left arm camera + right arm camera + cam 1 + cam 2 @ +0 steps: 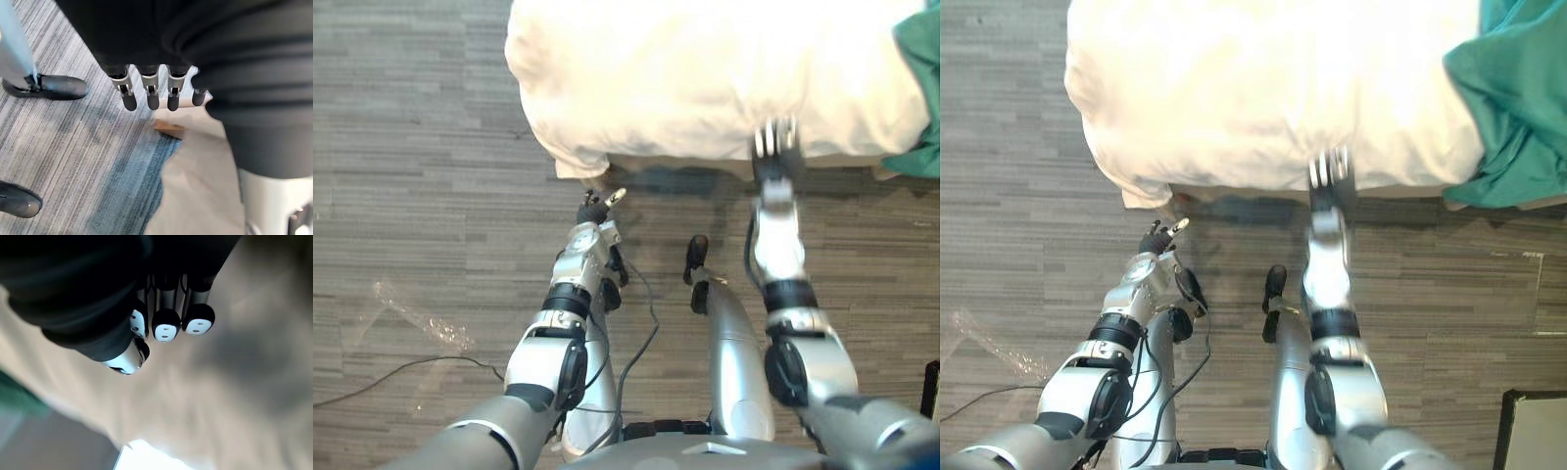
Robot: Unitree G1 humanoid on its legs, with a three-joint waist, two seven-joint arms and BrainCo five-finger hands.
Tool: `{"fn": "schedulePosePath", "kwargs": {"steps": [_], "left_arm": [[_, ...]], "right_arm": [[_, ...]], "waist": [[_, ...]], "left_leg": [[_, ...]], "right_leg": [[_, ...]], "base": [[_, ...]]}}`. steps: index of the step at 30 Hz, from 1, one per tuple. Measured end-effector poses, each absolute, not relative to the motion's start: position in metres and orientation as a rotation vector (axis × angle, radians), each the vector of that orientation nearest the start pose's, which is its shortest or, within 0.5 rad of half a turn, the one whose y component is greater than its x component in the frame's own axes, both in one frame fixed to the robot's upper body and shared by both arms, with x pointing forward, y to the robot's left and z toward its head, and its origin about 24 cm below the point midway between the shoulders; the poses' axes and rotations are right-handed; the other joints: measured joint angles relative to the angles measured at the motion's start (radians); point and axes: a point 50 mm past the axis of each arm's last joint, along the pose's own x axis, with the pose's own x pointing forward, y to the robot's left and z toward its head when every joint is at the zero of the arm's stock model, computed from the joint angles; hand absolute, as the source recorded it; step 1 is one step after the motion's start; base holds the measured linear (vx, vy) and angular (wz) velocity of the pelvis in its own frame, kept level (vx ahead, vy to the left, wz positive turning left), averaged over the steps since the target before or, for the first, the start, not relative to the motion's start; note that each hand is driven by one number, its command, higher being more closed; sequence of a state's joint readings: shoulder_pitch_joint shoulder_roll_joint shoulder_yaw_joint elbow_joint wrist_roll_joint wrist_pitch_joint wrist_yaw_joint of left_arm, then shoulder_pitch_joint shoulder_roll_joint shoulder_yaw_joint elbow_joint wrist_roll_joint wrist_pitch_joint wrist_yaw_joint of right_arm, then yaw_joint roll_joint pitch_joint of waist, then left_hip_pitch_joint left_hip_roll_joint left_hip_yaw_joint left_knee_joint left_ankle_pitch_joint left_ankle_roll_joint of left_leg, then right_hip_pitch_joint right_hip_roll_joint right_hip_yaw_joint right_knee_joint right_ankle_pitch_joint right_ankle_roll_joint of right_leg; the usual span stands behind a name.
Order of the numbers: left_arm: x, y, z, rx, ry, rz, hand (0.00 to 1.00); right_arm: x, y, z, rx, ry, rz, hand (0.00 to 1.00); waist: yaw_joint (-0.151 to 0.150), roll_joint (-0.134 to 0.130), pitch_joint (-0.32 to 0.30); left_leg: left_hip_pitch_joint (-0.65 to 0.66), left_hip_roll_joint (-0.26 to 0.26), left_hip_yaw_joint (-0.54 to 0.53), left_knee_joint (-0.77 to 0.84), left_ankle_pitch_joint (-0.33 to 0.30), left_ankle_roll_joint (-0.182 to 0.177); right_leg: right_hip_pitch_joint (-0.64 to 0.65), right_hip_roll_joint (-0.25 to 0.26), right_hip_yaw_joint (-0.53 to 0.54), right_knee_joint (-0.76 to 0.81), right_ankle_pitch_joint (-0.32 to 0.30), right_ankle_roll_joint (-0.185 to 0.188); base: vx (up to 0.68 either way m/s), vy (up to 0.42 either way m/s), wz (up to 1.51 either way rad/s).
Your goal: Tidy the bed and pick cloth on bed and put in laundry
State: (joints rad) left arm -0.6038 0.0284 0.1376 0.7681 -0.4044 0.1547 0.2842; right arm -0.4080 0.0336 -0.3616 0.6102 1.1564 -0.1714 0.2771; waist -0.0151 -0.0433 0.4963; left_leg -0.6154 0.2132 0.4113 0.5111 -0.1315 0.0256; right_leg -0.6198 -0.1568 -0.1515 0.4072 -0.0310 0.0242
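You're at the bed's near edge. The white duvet (705, 69) is bunched and overhangs the side. The green cloth (1518, 98) lies on the bed's right end, partly draped over the edge, well apart from both hands.

R hand (775, 145) is up at the duvet's near hem, fingers straight, thumb beside them, holding nothing. Can't tell from the wrist view whether the tips actually touch the fabric. L hand (598, 208) hangs low over the floor (411, 147), just below the duvet's left corner, fingers relaxed, also empty.

Step in hand, as I judge it, is squaring up the duvet; nothing's been picked yet.

- Get R thumb under the hem w/ fingers on top before you close. A grab from above will prob. just push soft fabric away.
- Bring L hand up to the left corner so both hands lift evenly. A one-sided pull will skew it.
- Lift and lay it; don't drag it toward you, or the overhang slides off.
- Keep the duvet clear of the green cloth so it isn't buried.
- Take the cloth after w/ R hand, the nearer one, by its bulk on the bed, not the dangling bit.
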Motion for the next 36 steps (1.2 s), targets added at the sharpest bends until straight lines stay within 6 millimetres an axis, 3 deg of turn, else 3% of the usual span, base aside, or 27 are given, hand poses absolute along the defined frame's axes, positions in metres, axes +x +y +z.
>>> {"fn": "schedulePosePath", "kwargs": {"steps": [1, 2, 4, 8, 9, 11, 12, 15, 16, 19, 22, 25, 30, 31, 32, 34, 35, 36], "left_arm": [[0.343, 0.147, 0.015, -0.354, 0.413, 0.267, 0.00], [0.332, 0.152, -0.001, -0.349, 0.451, 0.286, 0.00], [0.317, 0.153, -0.020, -0.319, 0.505, 0.281, 0.00], [0.271, 0.150, -0.066, -0.262, 0.645, 0.222, 0.00], [0.249, 0.153, -0.084, -0.266, 0.710, 0.230, 0.00], [0.230, 0.157, -0.099, -0.247, 0.774, 0.237, 0.00], [0.213, 0.159, -0.110, -0.217, 0.828, 0.225, 0.00], [0.185, 0.165, -0.126, -0.169, 0.912, 0.209, 0.00], [0.168, 0.168, -0.135, -0.141, 0.963, 0.203, 0.00], [0.142, 0.172, -0.146, -0.081, 1.037, 0.190, 0.00], [0.124, 0.175, -0.153, -0.015, 1.090, 0.160, 0.00], [0.116, 0.177, -0.156, 0.060, 1.101, 0.120, 0.00], [0.106, 0.180, -0.158, 0.155, 1.107, 0.067, 0.00], [0.107, 0.183, -0.158, 0.178, 1.103, 0.062, 0.00], [0.108, 0.187, -0.157, 0.179, 1.093, 0.063, 0.00], [0.112, 0.184, -0.155, 0.154, 1.063, 0.074, 0.00], [0.112, 0.181, -0.155, 0.143, 1.057, 0.074, 0.00], [0.111, 0.176, -0.156, 0.124, 1.052, 0.074, 0.00]], "right_arm": [[0.300, -0.196, 0.007, 1.251, -0.195, -0.227, 1.00], [0.277, -0.202, -0.016, 1.238, -0.154, -0.280, 0.00], [0.254, -0.208, -0.035, 1.180, -0.107, -0.306, 0.00], [0.210, -0.209, -0.071, 1.017, 0.090, -0.343, 0.00], [0.194, -0.207, -0.090, 0.959, 0.218, -0.360, 0.00], [0.178, -0.208, -0.107, 0.911, 0.336, -0.380, 0.00], [0.159, -0.210, -0.121, 0.841, 0.450, -0.394, 0.00], [0.135, -0.212, -0.135, 0.688, 0.610, -0.389, 0.00], [0.122, -0.213, -0.140, 0.540, 0.704, -0.350, 0.00], [0.108, -0.206, -0.147, 0.280, 0.844, -0.205, 0.00], [0.106, -0.202, -0.148, 0.173, 0.881, -0.135, 0.00], [0.103, -0.199, -0.152, 0.159, 0.930, -0.101, 0.00], [0.100, -0.199, -0.154, 0.179, 0.977, -0.095, 0.00], [0.100, -0.198, -0.154, 0.185, 0.983, -0.093, 0.00], [0.099, -0.196, -0.155, 0.181, 0.993, -0.083, 0.00], [0.097, -0.200, -0.156, 0.174, 1.010, -0.088, 0.00], [0.098, -0.204, -0.156, 0.163, 1.010, -0.089, 0.00], [0.100, -0.210, -0.154, 0.138, 1.010, -0.086, 0.00]], "waist": [[-0.002, 0.000, 0.000], [-0.014, 0.001, -0.001], [-0.025, -0.003, -0.007], [-0.031, -0.003, -0.135], [-0.046, 0.000, -0.196], [-0.058, 0.014, -0.230], [-0.068, 0.031, -0.252], [-0.079, 0.052, -0.281], [-0.080, 0.057, -0.297], [-0.078, 0.051, -0.325], [-0.080, 0.035, -0.346], [-0.075, 0.024, -0.369], [-0.073, 0.030, -0.381], [-0.070, 0.019, -0.376], [-0.064, 0.008, -0.373], [-0.031, 0.014, -0.370], [-0.024, 0.028, -0.370], [-0.015, 0.063, -0.372]], "left_leg": [[0.028, -0.003, 0.010, -0.012, -0.002, -0.002], [0.087, -0.009, 0.026, -0.032, -0.009, -0.008], [0.182, -0.015, 0.047, -0.067, -0.019, -0.021], [0.333, -0.037, 0.070, -0.194, 0.005, -0.055], [0.391, -0.056, 0.068, -0.263, 0.032, -0.057], [0.454, -0.074, 0.063, -0.323, 0.051, -0.064], [0.506, -0.086, 0.052, -0.371, 0.063, -0.069], [0.578, -0.104, 0.044, -0.434, 0.078, -0.075], [0.617, -0.113, 0.044, -0.466, 0.084, -0.077], [0.664, -0.126, 0.037, -0.503, 0.093, -0.077], [0.702, -0.141, 0.014, -0.545, 0.114, -0.074], [0.728, -0.150, 0.013, -0.582, 0.130, -0.073], [0.773, -0.162, 0.033, -0.594, 0.131, -0.077], [0.769, -0.168, 0.008, -0.558, 0.128, -0.078], [0.755, -0.166, -0.059, -0.509, 0.115, -0.065], [0.706, -0.153, -0.240, -0.381, 0.029, -0.059], [0.698, -0.148, -0.288, -0.352, -0.004, -0.062], [0.700, -0.136, -0.367, -0.327, -0.084, -0.087]], "right_leg": [[0.021, -0.001, 0.004, -0.007, 0.002, -0.003], [0.067, -0.002, 0.013, -0.018, 0.004, 0.005], [0.141, -0.001, 0.029, -0.032, -0.010, 0.011], [0.268, 0.010, 0.029, -0.115, -0.018, 0.014], [0.316, 0.011, 0.023, -0.154, -0.021, 0.018], [0.378, 0.011, 0.010, -0.195, -0.019, 0.020], [0.434, 0.013, -0.004, -0.234, -0.016, 0.025], [0.509, 0.014, -0.020, -0.283, -0.011, 0.034], [0.547, 0.015, -0.024, -0.309, -0.008, 0.039], [0.598, 0.015, -0.032, -0.346, -0.003, 0.048], [0.640, 0.014, -0.057, -0.373, 0.002, 0.056], [0.659, 0.015, -0.056, -0.389, 0.005, 0.060], [0.682, 0.017, -0.009, -0.408, 0.018, 0.061], [0.680, 0.012, 0.017, -0.409, 0.024, 0.059], [0.676, 0.009, 0.049, -0.408, 0.030, 0.058], [0.650, 0.024, 0.141, -0.411, 0.047, 0.054], [0.639, 0.036, 0.171, -0.414, 0.052, 0.059], [0.625, 0.064, 0.236, -0.431, 0.071, 0.065]], "base": [[0.17, 0.023, -0.26], [0.17, 0.017, -0.28], [0.16, 0.002, -0.27], [0.19, -0.032, -0.11], [0.22, -0.045, 0.05], [0.24, -0.022, 0.13], [0.20, 0.003, 0.17], [0.16, 0.026, 0.11], [0.12, 0.034, 0.00], [0.08, 0.034, 0.06], [0.00, 0.014, 0.19], [-0.02, 0.014, 0.08], [-0.04, 0.035, -0.23], [-0.03, 0.023, -0.50], [-0.03, -0.026, -0.88], [-0.05, -0.053, -1.13], [-0.09, 0.023, -1.44], [-0.12, 0.095, -1.65]]}}
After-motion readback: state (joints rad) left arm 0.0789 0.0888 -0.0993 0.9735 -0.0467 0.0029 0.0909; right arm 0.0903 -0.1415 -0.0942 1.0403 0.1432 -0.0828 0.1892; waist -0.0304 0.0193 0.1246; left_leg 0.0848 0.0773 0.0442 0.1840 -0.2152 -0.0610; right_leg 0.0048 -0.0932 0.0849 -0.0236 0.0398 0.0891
